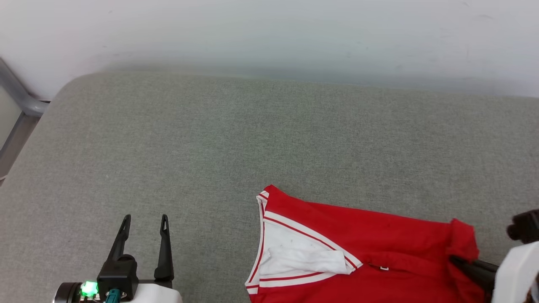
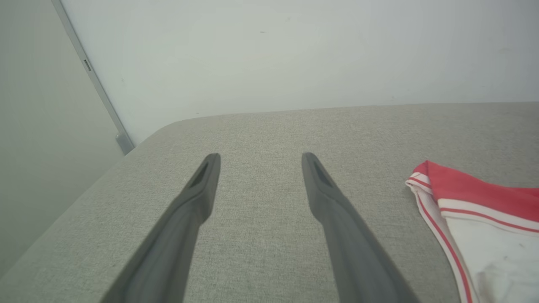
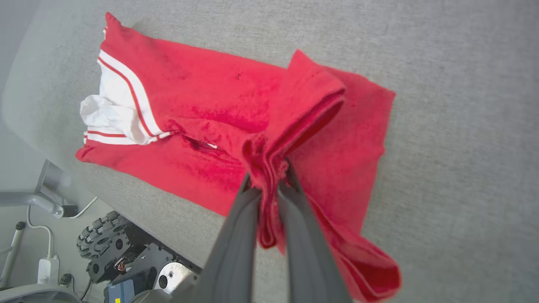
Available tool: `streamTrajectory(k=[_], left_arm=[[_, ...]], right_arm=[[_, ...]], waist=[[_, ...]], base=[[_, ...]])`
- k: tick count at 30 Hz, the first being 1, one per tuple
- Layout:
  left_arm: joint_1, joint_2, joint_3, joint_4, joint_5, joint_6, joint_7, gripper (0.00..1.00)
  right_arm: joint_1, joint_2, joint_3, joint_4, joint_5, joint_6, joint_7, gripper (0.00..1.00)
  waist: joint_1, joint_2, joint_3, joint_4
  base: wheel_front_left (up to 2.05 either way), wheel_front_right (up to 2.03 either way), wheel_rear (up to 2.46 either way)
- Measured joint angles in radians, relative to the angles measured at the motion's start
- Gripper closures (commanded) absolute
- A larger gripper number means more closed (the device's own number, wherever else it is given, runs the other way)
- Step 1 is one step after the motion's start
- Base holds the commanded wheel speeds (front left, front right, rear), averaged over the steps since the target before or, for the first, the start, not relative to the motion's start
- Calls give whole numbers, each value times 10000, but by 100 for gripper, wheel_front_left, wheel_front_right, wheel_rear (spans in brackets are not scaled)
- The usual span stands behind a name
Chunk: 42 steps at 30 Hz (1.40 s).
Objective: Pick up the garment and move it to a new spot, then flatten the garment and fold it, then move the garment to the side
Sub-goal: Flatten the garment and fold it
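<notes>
Red jersey-style T-shirt [image 1: 370, 240] with a white V-shaped neck area and red-and-white striped trim: lies doubled over on the near right part of the grey woven cushion [image 1: 210, 139], lower edge at the cushion's near edge. Right gripper [image 3: 269, 182]: narrow, clamped on a raised bunch of red cloth at the end towards the cushion's right side. Left gripper [image 1: 145, 219]: spread wide, holding nothing, over the cushion's near left part, well apart from the shirt. Judged well along: looks laid out and at least partly folded; left to do, probably, finishing this fold and shifting the bundle aside.
</notes>
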Motion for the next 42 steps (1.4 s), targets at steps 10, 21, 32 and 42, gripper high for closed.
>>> streamTrajectory(k=[10,21,32,42], left_arm=[[-132,-58,-196,165,90,-102,0,0],[-430,-173,-307,205,84,-132,0,0],[-742,-255,-384,247,63,-163,0,0],[-1058,-368,-454,255,-17,-174,-2,0]], right_arm=[[-1467,224,2320,-675,-313,0,293,100],[-3729,485,5108,180,-623,-2,-253,100],[-6135,1521,7459,2280,-1001,0,-1131,100],[-7487,2374,9196,4742,-1127,0,-1703,100]], waist=[[0,0,79,330],[0,0,346,714],[0,0,723,1064],[1,0,1088,1354]], base=[[0,0,0],[0,0,0],[0,0,0],[0,0,0]])
